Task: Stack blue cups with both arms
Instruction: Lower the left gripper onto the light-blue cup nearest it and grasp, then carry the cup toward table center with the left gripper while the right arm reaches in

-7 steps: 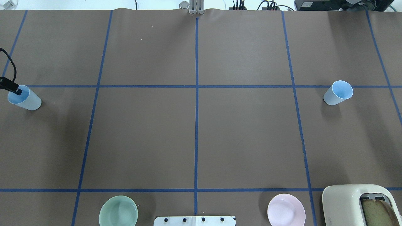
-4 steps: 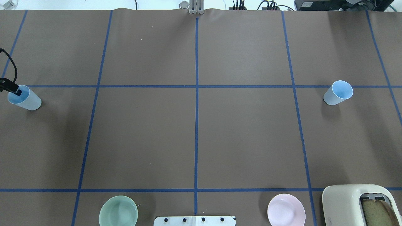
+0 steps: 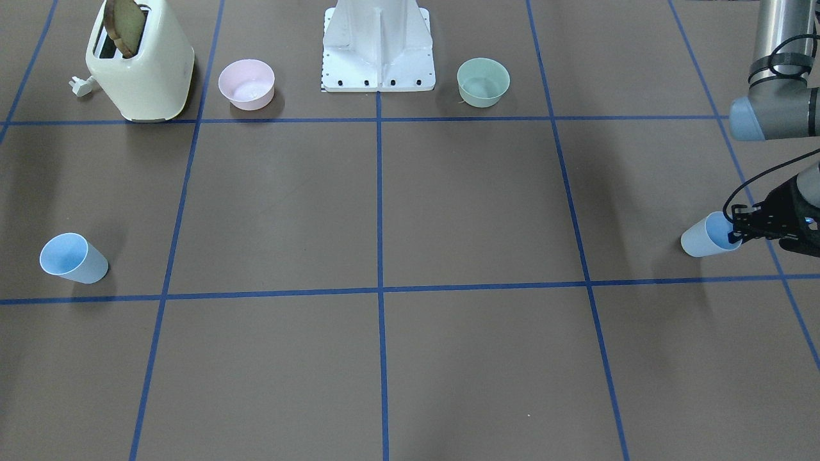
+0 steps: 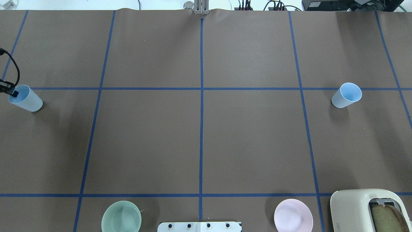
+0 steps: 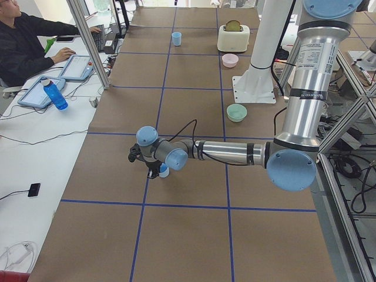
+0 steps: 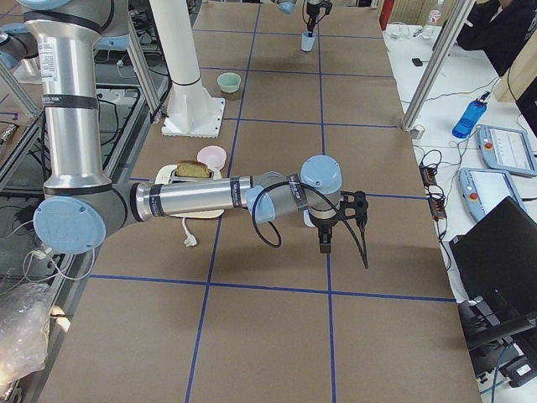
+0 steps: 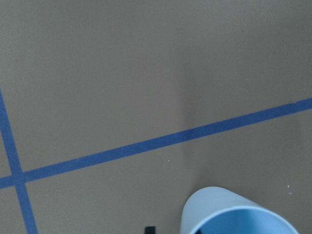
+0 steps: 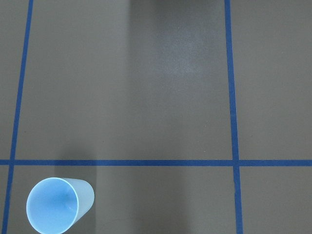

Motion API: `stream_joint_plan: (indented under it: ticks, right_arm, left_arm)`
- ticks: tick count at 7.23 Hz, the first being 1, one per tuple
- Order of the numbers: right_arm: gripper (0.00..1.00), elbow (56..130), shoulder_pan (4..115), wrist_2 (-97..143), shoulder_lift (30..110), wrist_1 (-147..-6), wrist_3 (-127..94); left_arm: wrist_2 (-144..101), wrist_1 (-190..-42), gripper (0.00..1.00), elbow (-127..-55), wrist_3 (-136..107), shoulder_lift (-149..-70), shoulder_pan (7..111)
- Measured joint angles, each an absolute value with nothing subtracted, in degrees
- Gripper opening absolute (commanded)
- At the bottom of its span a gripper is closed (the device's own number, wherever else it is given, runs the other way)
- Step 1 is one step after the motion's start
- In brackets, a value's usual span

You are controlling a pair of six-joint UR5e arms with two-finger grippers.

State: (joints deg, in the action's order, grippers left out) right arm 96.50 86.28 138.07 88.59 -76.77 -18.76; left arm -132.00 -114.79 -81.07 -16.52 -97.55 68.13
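Closest to the robot stands one white metal pedestal (image 3: 378, 45) with a flat square foot. One bowl sits on each side of it, so there are two bowls. The green bowl (image 4: 121, 216) is on the robot's left and the pink bowl (image 4: 293, 215) is on its right. Both are round, smooth, wide and low. Beside the pink bowl, further right, is one cream toaster (image 3: 150, 70). It is boxy with round corners. One brown slice of bread (image 3: 125, 19) sticks up from a slot.

The table (image 4: 251, 138) is covered in flat brown paper. Thin blue tape lines (image 4: 201, 129) cross it and make big squares.

Farther out are two cups that look the same. They are pale blue, smooth plastic, with no handle, and wider at the top than at the bottom. They are well apart, one at each side, both just beside the same cross line of tape. The right blue cup (image 4: 347, 95) stands upright by itself, mouth up. The left blue cup (image 4: 29, 101) is at the table's far left.

There are two arms, made of grey metal tubes with light blue round caps and black cables. The left arm (image 5: 229, 153) reaches out low. The black left gripper (image 3: 737, 234) has one finger inside the left blue cup's mouth, and its fingers are pinched on the thin wall. I cannot tell if that cup's bottom touches the table. The right arm (image 6: 193, 200) stretches over the right side, and the right gripper (image 6: 325, 245) points down. I cannot tell if its fingers are apart or together.
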Motion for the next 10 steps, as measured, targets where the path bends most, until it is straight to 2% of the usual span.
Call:
stream_joint_plan:
  ticks: [3,6,10]
  right_arm:
    - [1.00,96.51,85.85,137.89,88.54,-76.79,-18.80]
    - [1.00,97.00,82.71,137.38,88.34,-76.46,-18.80]
    - [1.00,94.82,74.13,130.45,84.05,-76.02,-22.59]
  left_arm:
    - [-132.86,-114.07,0.00,-82.06,-17.17,-98.90,68.03]
    - [-135.98,-107.72,0.00,-88.14,-29.78,-105.46,66.19]
    - [-130.27,-104.33,0.00,-92.84,-57.66,-117.31,52.17]
